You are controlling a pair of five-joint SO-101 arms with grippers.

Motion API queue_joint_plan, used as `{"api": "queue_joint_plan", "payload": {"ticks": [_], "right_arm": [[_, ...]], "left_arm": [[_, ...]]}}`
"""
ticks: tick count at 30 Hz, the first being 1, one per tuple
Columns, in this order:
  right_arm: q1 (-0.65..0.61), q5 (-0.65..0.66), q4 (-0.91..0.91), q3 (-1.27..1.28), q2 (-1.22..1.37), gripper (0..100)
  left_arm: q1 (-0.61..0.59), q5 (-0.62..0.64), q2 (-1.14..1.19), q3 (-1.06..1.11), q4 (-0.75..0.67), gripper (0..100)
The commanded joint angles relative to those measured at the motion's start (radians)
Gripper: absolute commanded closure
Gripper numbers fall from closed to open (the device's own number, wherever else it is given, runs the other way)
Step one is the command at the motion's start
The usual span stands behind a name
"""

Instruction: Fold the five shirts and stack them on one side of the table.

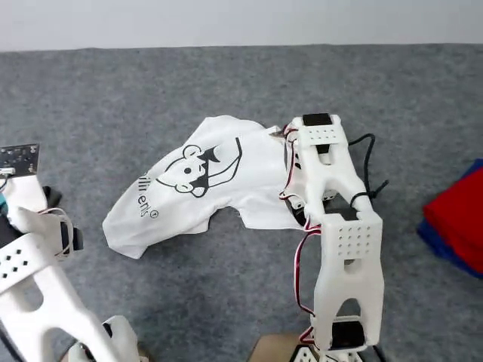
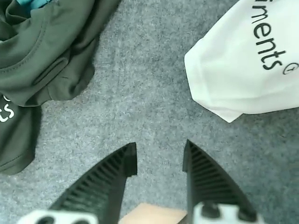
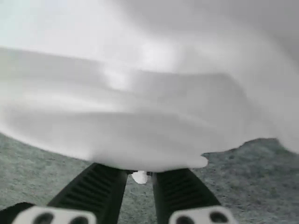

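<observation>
The table has a grey, felt-like top that reaches to the left, right and lower edges of the high view. A white shirt with black print lies crumpled at centre. At the right edge, about mid-height, a red shirt rests on a blue shirt. In the left wrist view a dark green shirt lies bunched at upper left

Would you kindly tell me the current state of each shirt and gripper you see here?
white shirt: unfolded, rumpled on the table, pinched at one edge.
dark green shirt: crumpled heap, unfolded.
red shirt: looks folded, lying on blue cloth.
left gripper: open, empty.
right gripper: shut on white shirt.
</observation>
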Motion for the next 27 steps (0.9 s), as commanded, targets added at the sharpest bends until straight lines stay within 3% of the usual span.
{"api": "queue_joint_plan", "payload": {"ticks": [1, 11, 21, 27], "right_arm": [[-0.004, 0.074, 0.044, -0.049, -0.125, 98.8], [-0.004, 0.164, 0.039, -0.186, -0.513, 98.8], [0.122, 0.180, 0.016, -0.503, -0.611, 98.8], [0.191, 0.181, 0.027, -0.555, -0.611, 98.8]], "left_arm": [[0.000, 0.000, -0.025, -0.007, -0.002, 83], [0.061, 0.000, -0.025, -0.008, -0.034, 83], [0.354, 0.000, -0.023, -0.002, -0.031, 83], [0.594, 0.000, -0.015, 0.033, -0.051, 83]]}}
